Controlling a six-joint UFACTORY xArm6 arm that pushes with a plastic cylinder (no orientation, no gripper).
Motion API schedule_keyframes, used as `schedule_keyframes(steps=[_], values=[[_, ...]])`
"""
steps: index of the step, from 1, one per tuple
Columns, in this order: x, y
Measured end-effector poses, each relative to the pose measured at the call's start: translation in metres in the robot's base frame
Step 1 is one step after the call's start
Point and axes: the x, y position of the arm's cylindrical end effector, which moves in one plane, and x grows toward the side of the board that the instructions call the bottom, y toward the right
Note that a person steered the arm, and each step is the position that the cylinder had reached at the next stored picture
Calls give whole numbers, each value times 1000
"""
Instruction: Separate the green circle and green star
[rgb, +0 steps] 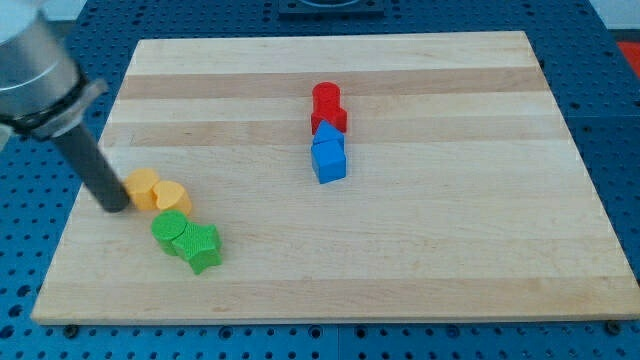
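The green circle (170, 230) and the green star (203, 246) lie touching each other at the lower left of the board, the star to the lower right of the circle. My tip (115, 207) rests on the board just left of the yellow blocks and up-left of the green circle, not touching either green block.
Two yellow blocks (143, 187) (172, 197) sit side by side just above the green circle. Two red blocks (328, 106) and two blue blocks (328, 156) stand together near the board's middle. The wooden board (450, 250) lies on a blue perforated table.
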Motion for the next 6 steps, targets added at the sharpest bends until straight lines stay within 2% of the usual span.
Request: schedule_keyframes(steps=[1,3,4,6], values=[[-2,24],[79,22],[78,67],[42,113]])
